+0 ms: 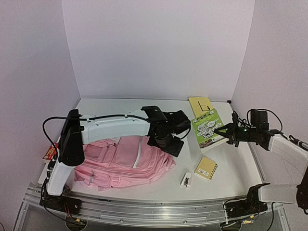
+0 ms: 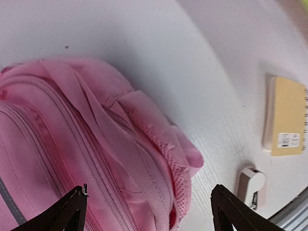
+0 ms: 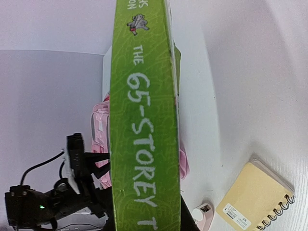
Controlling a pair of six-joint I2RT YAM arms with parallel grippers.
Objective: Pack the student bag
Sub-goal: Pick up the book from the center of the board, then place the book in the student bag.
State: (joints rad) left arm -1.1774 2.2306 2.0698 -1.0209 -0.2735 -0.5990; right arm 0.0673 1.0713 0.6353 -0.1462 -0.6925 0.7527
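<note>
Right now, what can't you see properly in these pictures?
- Top end of the student bag: top view, the left arm covers it.
- Title on the green book: right wrist view, cut off by the picture edges.
- Red thing beside the left arm: top view, too small.

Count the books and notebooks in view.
3: green book in the right gripper, yellow pad behind it, spiral notebook beside the stapler. The bag may hide more.

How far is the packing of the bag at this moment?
Done: nothing visibly packed. In hand: the right gripper is shut on the green book; the left gripper hangs open over the bag. Left: that book, the notebook, the stapler and the yellow pad are outside the bag.
</note>
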